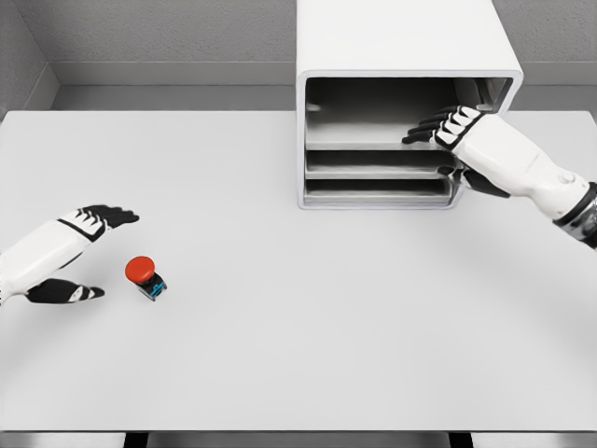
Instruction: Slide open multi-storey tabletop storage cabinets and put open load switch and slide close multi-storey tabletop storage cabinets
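A white multi-storey cabinet (pixel 392 47) stands at the back of the table, right of the middle, with its front showing three dark shelf levels. My right hand (pixel 446 126) is at the cabinet's right front, fingers stretched flat into the top level and thumb below near the middle level; it holds nothing. The load switch (pixel 145 275), a red round button on a small dark and blue body, lies on the table at the left. My left hand (pixel 89 252) hovers just left of the switch, fingers spread above it and thumb below, not touching it.
The white table (pixel 298 355) spreads wide around both objects. Its front edge runs along the bottom of the view. A grey wall stands behind the cabinet.
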Available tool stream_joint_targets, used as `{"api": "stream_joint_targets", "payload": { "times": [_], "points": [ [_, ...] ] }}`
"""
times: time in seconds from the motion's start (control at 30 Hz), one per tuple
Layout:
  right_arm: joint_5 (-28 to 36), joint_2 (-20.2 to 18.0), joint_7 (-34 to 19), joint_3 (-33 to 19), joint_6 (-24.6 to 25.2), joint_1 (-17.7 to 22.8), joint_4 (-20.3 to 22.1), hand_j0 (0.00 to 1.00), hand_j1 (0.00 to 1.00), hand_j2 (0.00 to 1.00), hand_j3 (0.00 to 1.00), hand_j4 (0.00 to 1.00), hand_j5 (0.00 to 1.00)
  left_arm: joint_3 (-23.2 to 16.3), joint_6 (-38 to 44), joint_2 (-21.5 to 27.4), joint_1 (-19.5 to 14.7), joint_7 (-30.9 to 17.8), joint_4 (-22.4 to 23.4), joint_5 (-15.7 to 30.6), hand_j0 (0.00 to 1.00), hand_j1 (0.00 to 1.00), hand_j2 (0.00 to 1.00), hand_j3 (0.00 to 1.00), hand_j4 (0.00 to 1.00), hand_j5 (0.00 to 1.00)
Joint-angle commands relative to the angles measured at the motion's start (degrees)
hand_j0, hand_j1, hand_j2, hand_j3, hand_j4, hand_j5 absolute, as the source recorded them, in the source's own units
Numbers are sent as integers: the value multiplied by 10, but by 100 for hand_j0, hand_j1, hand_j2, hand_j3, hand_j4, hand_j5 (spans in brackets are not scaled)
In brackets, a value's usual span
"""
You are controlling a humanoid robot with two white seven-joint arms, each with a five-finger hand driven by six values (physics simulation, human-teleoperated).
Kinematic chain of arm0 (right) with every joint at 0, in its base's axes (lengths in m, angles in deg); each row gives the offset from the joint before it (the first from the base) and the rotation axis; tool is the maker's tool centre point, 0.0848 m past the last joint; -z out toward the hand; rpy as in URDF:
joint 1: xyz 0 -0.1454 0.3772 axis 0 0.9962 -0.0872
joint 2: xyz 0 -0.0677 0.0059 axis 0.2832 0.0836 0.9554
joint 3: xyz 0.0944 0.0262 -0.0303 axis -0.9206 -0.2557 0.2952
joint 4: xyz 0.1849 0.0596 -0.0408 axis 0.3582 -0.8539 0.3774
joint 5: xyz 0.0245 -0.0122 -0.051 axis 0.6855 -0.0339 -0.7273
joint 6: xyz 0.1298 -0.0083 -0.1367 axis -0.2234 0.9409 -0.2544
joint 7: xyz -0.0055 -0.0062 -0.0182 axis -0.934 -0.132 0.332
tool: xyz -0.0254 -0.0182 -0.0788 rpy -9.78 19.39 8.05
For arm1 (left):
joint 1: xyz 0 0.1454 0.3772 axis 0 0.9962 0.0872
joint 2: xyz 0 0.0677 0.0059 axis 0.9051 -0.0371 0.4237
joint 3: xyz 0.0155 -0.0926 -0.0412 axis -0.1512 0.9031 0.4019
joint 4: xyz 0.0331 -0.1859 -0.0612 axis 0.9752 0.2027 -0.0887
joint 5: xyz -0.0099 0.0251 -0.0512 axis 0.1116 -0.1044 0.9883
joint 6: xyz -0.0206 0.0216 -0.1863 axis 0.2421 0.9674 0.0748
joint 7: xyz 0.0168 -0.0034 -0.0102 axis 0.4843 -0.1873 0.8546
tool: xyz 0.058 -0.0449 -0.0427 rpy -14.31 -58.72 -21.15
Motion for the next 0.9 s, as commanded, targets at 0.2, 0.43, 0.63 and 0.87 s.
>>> {"api": "stream_joint_targets", "payload": {
  "times": [0.2,0.43,0.63,0.87],
  "points": [
    [3,42,1,15,0,-8,-21,78,78,78,78,78,78,-41,2,29,-10,0,2,4,100,100,100,100,100,100],
    [3,64,0,29,0,-16,-21,78,78,78,78,78,78,-61,2,29,-15,0,4,3,100,100,100,100,100,100],
    [3,78,0,30,0,-30,-50,79,79,79,79,79,79,-76,2,28,-34,0,15,-16,100,100,100,100,100,100],
    [3,98,0,60,0,-63,-124,79,79,79,79,79,79,-90,2,29,-47,0,27,-18,100,100,100,100,100,100]
  ]
}}
